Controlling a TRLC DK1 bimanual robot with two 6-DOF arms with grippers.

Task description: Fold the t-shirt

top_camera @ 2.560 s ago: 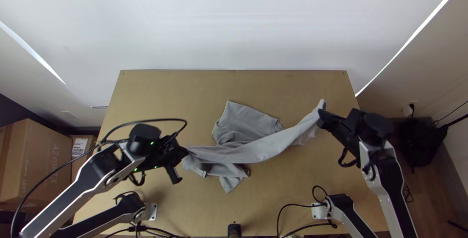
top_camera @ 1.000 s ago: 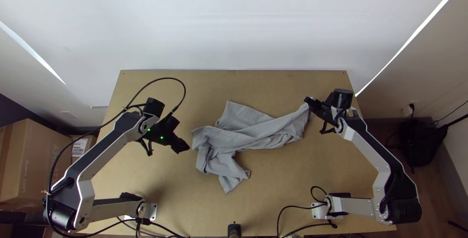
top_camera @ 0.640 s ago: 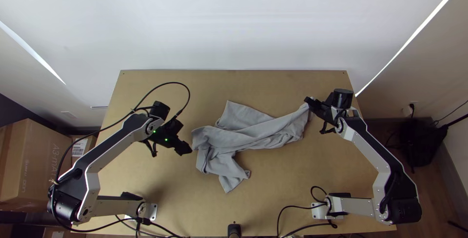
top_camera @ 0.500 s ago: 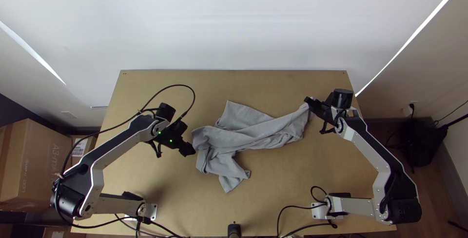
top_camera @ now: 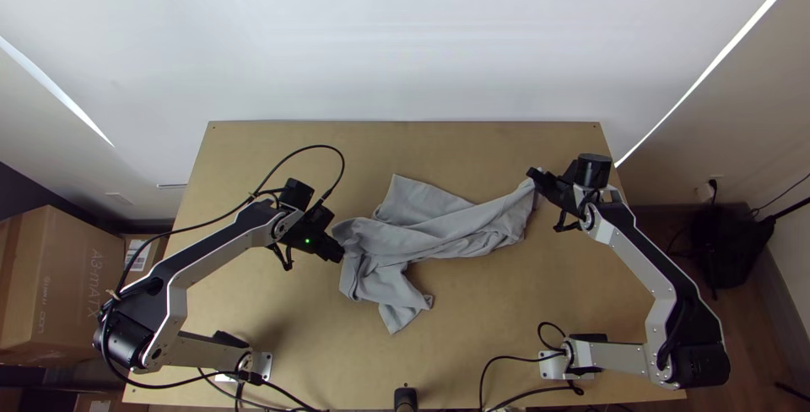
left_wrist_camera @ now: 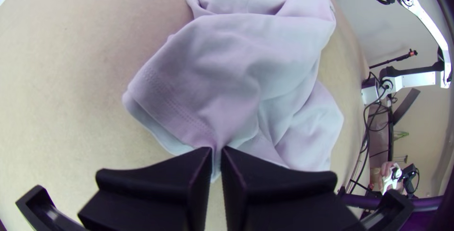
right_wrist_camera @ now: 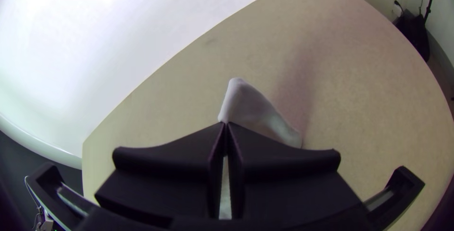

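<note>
One bunched grey t-shirt (top_camera: 447, 236)

Lab-like room: robot arms (top_camera: 641, 256), table (top_camera: 472, 150)

Lt wooden surface (top_camera: 498, 327), tan, small holes at far L & R corners, gray t-shirt (top_camera: 422, 239) bunched approx mid-surface, folds overlapping, long section running to R side, L base plate (top_camera: 263, 366) & R base plate (top_camera: 553, 366) nr near edge, black cables (top_camera: 483, 378) alongside.
</note>
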